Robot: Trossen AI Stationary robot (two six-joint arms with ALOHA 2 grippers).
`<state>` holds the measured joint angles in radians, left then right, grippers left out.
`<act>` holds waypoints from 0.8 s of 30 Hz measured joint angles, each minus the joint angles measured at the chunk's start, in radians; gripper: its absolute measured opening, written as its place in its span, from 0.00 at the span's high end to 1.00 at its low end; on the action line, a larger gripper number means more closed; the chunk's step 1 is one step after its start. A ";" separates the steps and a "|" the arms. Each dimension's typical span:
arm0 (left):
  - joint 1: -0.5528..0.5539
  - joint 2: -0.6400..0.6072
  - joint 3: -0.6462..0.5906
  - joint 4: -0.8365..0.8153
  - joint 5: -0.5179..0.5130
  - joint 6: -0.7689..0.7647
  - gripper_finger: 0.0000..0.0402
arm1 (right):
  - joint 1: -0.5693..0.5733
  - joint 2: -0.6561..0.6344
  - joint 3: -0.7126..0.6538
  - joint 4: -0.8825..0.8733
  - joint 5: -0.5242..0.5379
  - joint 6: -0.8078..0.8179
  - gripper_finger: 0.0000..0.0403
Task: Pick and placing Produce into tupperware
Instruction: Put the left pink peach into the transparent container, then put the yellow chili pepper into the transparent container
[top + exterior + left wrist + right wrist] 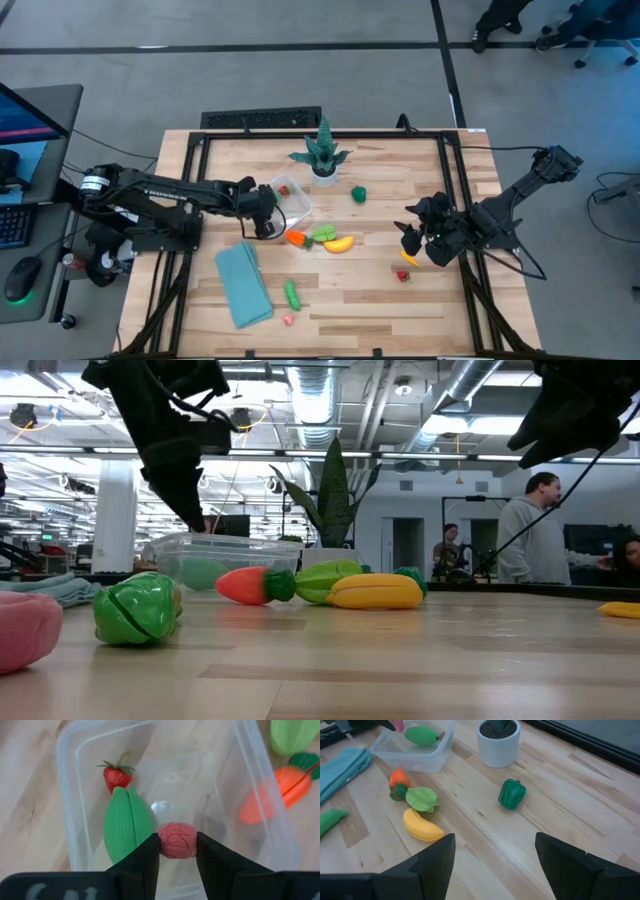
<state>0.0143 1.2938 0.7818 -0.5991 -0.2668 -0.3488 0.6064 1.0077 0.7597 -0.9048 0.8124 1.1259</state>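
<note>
While the left claw (177, 851) clamps a pink piece (177, 840) over the tupperware (70, 795), the right claw (495, 857) hangs apart

High view: slanting down, far, whole surface (380, 190).
Low view: surface height, level, facing the room.
Left wrist view: close above the tupperware (70, 795).
Right wrist view: farther off.
Shared: tupperware (297, 200) in all four.
</note>
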 joint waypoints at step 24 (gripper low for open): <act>0.014 0.000 -0.008 0.038 -0.006 0.130 0.60 | 0.000 0.000 0.000 0.030 0.000 0.025 0.33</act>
<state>0.0280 1.2942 0.7738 -0.5613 -0.2733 -0.2191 0.6064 1.0077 0.7597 -0.8746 0.8128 1.1511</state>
